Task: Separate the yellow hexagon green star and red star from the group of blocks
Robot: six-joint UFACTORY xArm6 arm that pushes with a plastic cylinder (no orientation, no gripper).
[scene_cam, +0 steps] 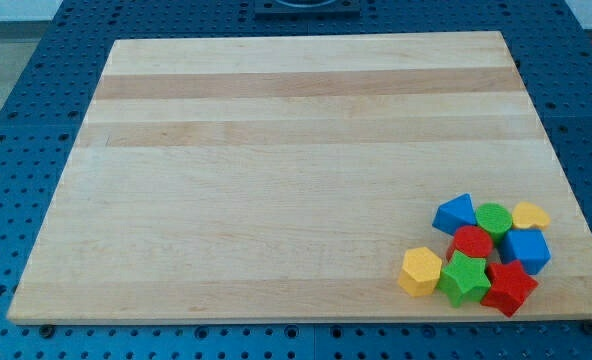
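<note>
Tip unseen; wooden board (276, 150) lies on blue pegboard table (16, 120).

eight blocks at the bench's bottom right corner
yellow hexagon (420, 271), green star (464, 278) and red star (509, 287) lie touching in a row along the bottom edge.

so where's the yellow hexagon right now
The yellow hexagon sits near the board's bottom-right corner, at the cluster's left edge, touching the green star on its right.

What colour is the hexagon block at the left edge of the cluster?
Yellow: the yellow hexagon, seen in the camera view.
</note>
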